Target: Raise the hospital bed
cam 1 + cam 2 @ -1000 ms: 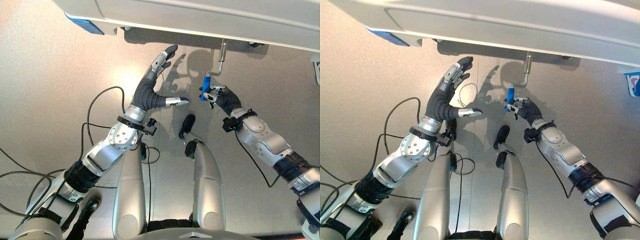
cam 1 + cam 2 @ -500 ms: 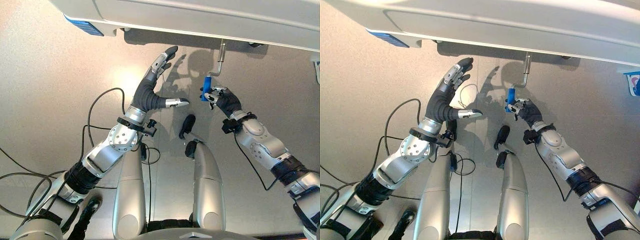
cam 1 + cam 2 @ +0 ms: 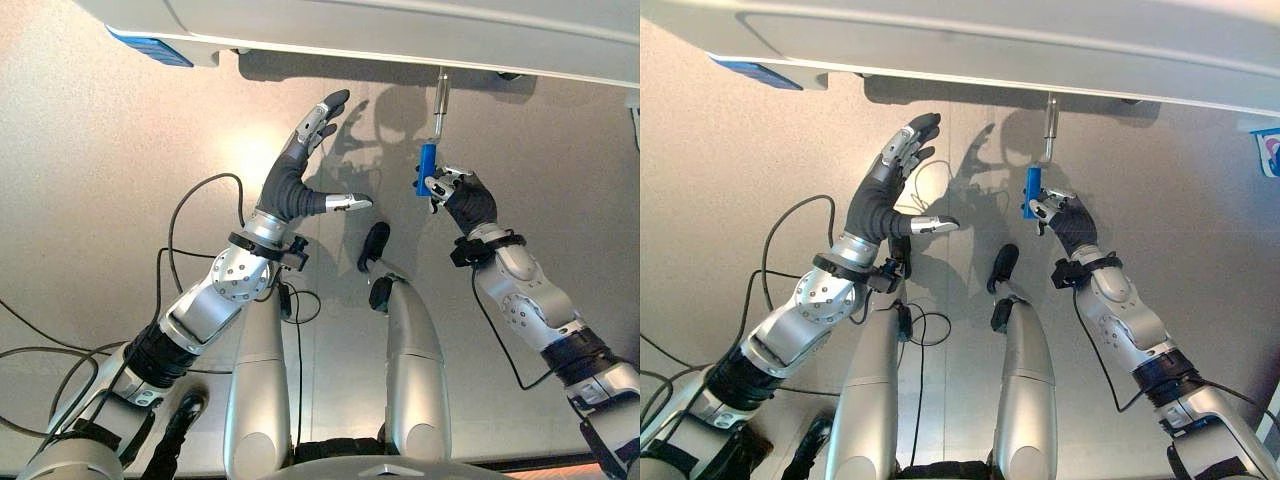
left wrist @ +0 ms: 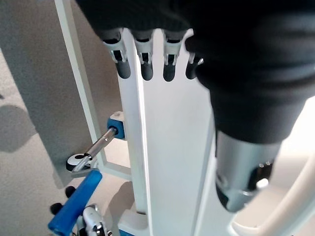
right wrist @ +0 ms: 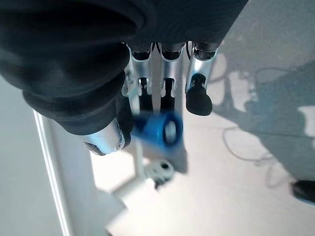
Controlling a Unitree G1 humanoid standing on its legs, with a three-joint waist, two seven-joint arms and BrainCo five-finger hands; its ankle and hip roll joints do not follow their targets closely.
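The white foot end of the hospital bed (image 3: 400, 30) runs across the top of both eye views. From under it a steel crank rod (image 3: 440, 100) hangs down and ends in a blue handle (image 3: 426, 169). My right hand (image 3: 458, 192) is shut on the blue handle (image 3: 1031, 191), its fingers curled round it; the right wrist view has the handle (image 5: 158, 129) between the fingers and the thumb. My left hand (image 3: 300, 170) is raised to the left of the crank, open, fingers spread, touching nothing. The left wrist view looks past its fingertips (image 4: 146, 69) to the bed frame (image 4: 162, 147) and the blue handle (image 4: 74, 209).
A blue label (image 3: 150, 47) sits on the bed's underside at the upper left. A blue and white object (image 3: 1268, 152) lies at the right edge. Bare grey floor (image 3: 90, 170) spreads below the bed.
My right hand has turned the crank: the blue handle has swung right and up, from beside the rod's bend to straight below it. My left hand has barely moved.
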